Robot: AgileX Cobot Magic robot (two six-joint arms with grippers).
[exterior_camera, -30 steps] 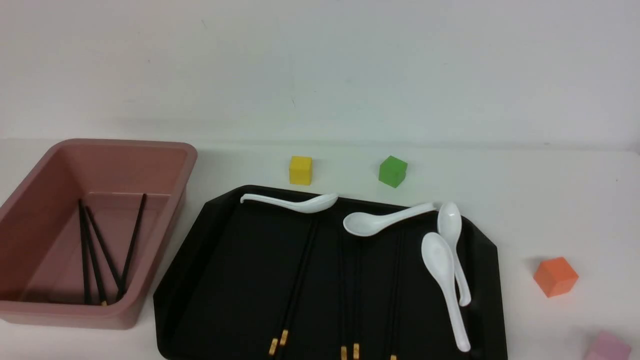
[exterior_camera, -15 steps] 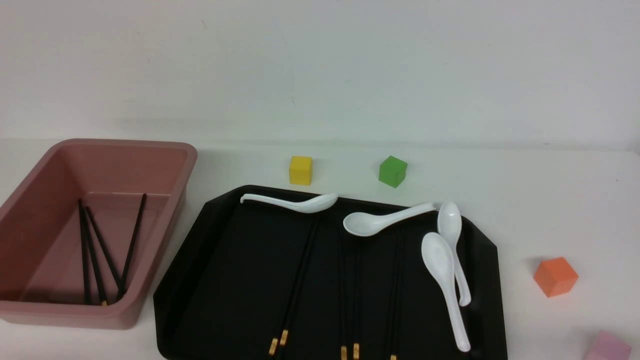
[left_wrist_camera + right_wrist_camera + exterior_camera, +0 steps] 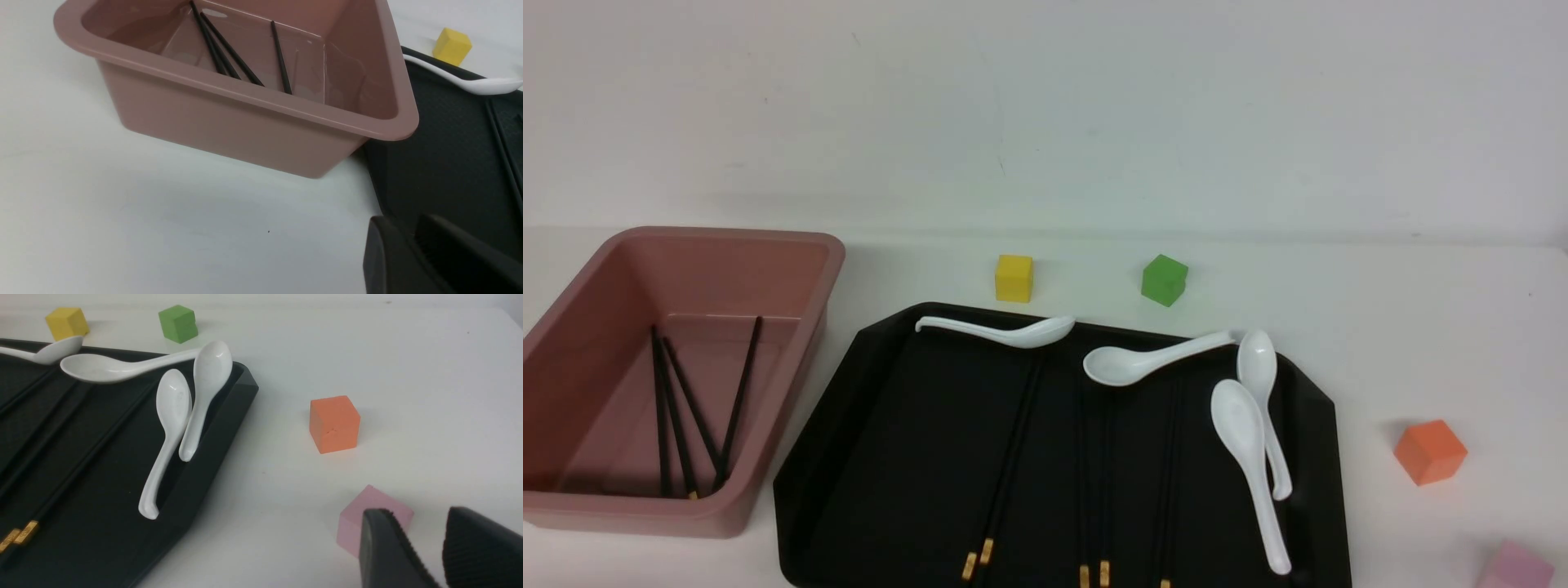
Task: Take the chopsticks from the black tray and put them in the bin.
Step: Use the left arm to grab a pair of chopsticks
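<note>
On my left end effector [image 3: 409,220], the fingertips sit close together, and I cannot tell whether they meet; I see nothing clamped there. My right end effector [image 3: 416,510] has its fingers apart, with nothing between the tips, near the pink block [image 3: 374,516]; whether they touch it I cannot tell.

The white surface [image 3: 1421,327] runs back to a pale wall [image 3: 1045,114]. Taking the black tray [image 3: 1315,441] as my clock, twelve pointing away, the bin [image 3: 835,269] is at ten, the yellow block [image 3: 1014,278] at twelve, the green block [image 3: 1165,280] at one, the orange block [image 3: 1431,452] at three.

Chopsticks [image 3: 1016,445] lie in the tray among white spoons [image 3: 1254,469]; four more are in the bin. A narrow strip separates bin and tray; wider surface spreads toward three.
</note>
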